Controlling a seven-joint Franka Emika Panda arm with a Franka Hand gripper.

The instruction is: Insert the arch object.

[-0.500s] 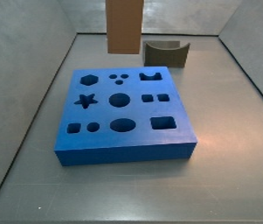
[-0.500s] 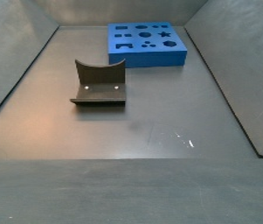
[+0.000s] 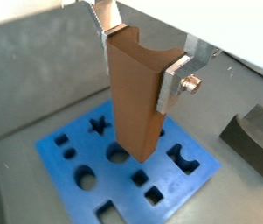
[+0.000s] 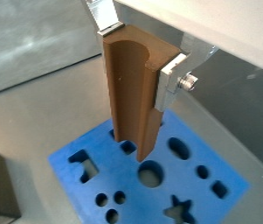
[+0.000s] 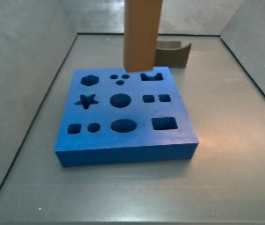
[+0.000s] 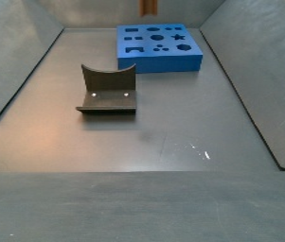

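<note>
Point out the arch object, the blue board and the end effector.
arch object (image 3: 134,105): wrist view, middle of its front face, held upright.
blue board (image 5: 132,152): side view, its front wall.
end effector (image 4: 140,52): wrist view, midway between the silver fingers clamping the block, above the board.

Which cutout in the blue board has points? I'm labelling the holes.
The star cutout on the blue board has five points; the others are round, oval, square, rectangular, hexagonal or notched. The tool holds the arch object above the board.

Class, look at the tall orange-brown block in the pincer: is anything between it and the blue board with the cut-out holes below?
Nothing visible. The pincer holds the block upright above the blue board; only air lies beneath. The dark fixture stands off beyond the board's far edge.
</note>
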